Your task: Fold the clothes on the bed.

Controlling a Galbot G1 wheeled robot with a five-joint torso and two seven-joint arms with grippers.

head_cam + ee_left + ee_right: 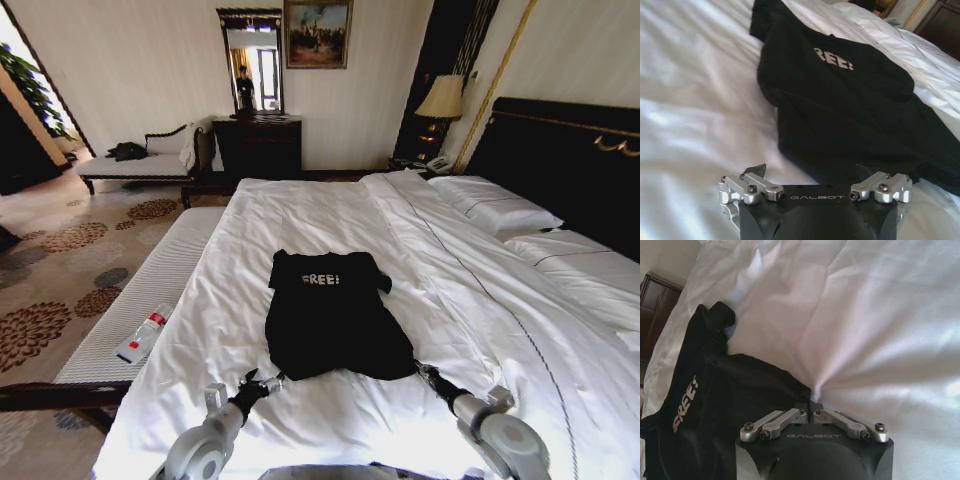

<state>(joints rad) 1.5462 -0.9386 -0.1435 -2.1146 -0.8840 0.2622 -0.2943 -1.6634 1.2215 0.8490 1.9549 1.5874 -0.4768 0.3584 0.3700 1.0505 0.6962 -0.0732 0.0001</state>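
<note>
Right gripper (pixel 420 369) fingertips buried under the black top's (pixel 330 315) hem corner, top's lettering (pixel 685 405) cut short by folds, small bottle (pixel 143 338) beside the bed (pixel 330 215), label unreadable

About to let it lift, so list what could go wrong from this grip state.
The right gripper looks shut on the black top's hem corner, while the left gripper is open at the other corner: a lift now could skew the fold. The right pinch may also catch the white duvet.
</note>
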